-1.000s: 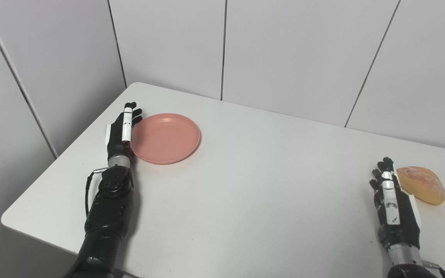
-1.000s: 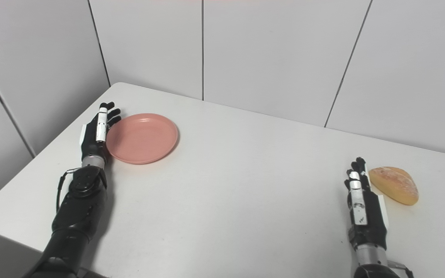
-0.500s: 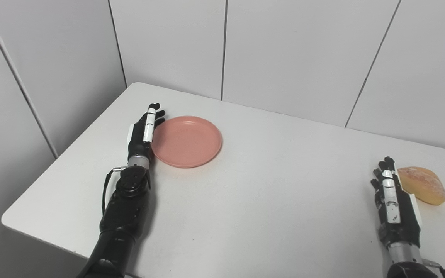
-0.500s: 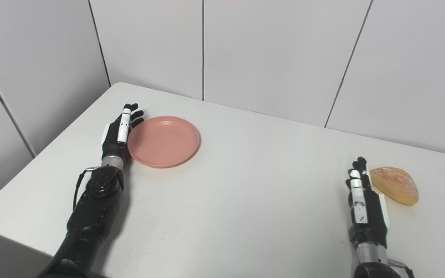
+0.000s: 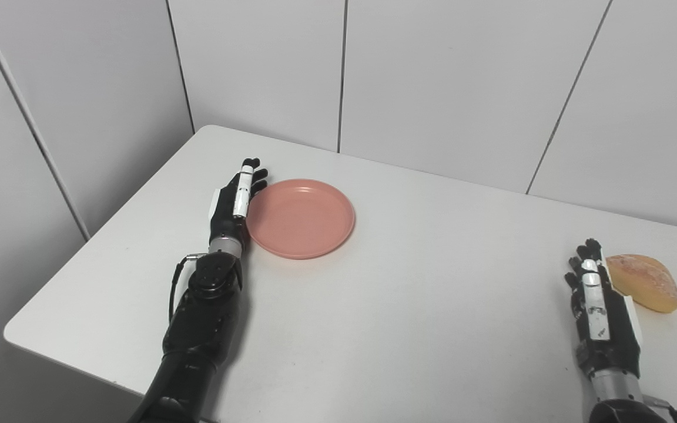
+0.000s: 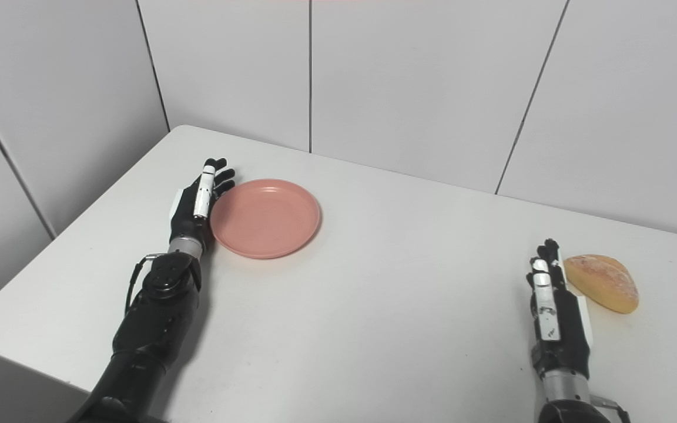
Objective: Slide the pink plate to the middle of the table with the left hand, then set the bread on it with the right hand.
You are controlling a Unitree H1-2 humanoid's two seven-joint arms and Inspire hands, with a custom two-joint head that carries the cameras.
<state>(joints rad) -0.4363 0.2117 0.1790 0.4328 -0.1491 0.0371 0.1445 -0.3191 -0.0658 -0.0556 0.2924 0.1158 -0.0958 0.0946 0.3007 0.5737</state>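
Left hand [image 5: 231, 202] flat, fingers straight, edge pressed against left rim of pink plate [image 5: 303, 218], on table's [image 5: 374, 305] far-left part. Right hand [image 5: 600, 311] released, empty, just left of bread [image 5: 644, 282] at right.

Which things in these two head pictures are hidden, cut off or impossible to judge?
- Left hand: its palm side faces the pink plate, so contact with the rim cannot be confirmed in either eye view.
- Right hand: the forearm is cut off by the bottom edge.
- Bread: its underside and its near left end are hidden, partly by the right hand.
- Table: the near right corner lies outside both views.
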